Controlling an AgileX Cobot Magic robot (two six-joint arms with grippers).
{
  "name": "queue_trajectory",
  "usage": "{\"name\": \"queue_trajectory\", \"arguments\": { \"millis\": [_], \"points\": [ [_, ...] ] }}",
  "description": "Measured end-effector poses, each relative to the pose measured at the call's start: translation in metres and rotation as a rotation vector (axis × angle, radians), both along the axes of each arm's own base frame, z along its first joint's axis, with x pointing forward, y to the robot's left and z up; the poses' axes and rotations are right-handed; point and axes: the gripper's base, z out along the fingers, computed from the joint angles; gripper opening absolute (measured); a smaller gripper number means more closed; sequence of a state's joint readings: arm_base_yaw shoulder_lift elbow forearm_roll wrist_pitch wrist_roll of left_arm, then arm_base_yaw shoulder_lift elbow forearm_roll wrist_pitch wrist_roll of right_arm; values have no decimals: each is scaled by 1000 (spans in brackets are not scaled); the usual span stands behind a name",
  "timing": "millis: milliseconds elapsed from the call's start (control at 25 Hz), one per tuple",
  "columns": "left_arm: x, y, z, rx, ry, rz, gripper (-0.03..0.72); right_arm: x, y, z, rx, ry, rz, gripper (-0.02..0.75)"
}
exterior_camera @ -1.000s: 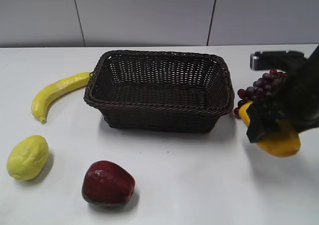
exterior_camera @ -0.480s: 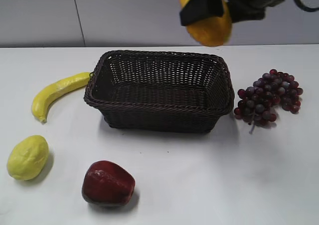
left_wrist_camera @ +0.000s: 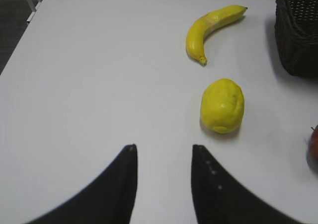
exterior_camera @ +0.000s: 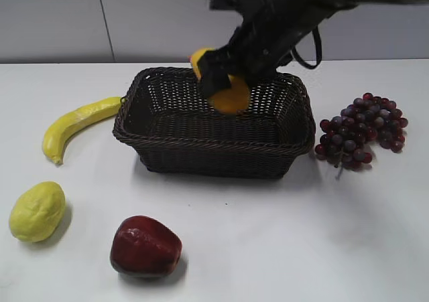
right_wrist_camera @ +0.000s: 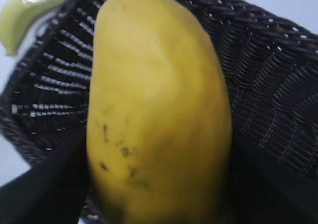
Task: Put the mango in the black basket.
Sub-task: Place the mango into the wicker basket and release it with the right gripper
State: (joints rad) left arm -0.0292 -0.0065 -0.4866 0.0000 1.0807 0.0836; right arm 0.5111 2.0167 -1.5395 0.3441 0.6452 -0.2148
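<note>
Orange-yellow mango (right_wrist_camera: pixel 158 114), smooth, oblong: clamped between the dark fingers of the right gripper (exterior_camera: pixel 224 81), filling the right wrist view, its lower end dipping below the rim line. Directly beneath and around the pincer: black basket (exterior_camera: pixel 167 141), woven wicker, braided rim, interior holding nothing else that shows. Status, as a judgement: fruit lifted and carried over the basket, release not yet made; remaining steps are a short lowering, an opening of the fingers, and withdrawal. Beyond the pincer's far side, past the basket's left rim: banana (exterior_camera: pixel 75 124), touching or nearly touching the wicker. To its right, on the table (exterior_camera: pixel 268 248): grape cluster (exterior_camera: pixel 358 129), close beside the basket. Farther off, toward the camera: red apple (exterior_camera: pixel 145 246) and lemon (exterior_camera: pixel 37 211). Left gripper (left_wrist_camera: pixel 163 184): parted, holding nothing, hovering over bare table, lemon just ahead.
</note>
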Motion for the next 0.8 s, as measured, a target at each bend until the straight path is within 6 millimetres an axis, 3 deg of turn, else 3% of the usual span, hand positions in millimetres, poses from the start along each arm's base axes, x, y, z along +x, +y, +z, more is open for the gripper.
{"name": "queue_trajectory", "arguments": {
  "millis": [200, 360, 480, 640, 800],
  "points": [
    [0, 0, 0, 0, 0, 0, 272, 9, 2, -40, -63, 27, 6, 569],
    [0, 0, 0, 0, 0, 0, 272, 12, 2, -48, -78, 33, 4, 582],
    [0, 0, 0, 0, 0, 0, 272, 16, 3, -40, -103, 8, 26, 629],
    [0, 0, 0, 0, 0, 0, 272, 24, 1, 3, -171, -35, 55, 641],
    [0, 0, 0, 0, 0, 0, 272, 22, -12, 89, -256, -136, 31, 641]
  ]
}}
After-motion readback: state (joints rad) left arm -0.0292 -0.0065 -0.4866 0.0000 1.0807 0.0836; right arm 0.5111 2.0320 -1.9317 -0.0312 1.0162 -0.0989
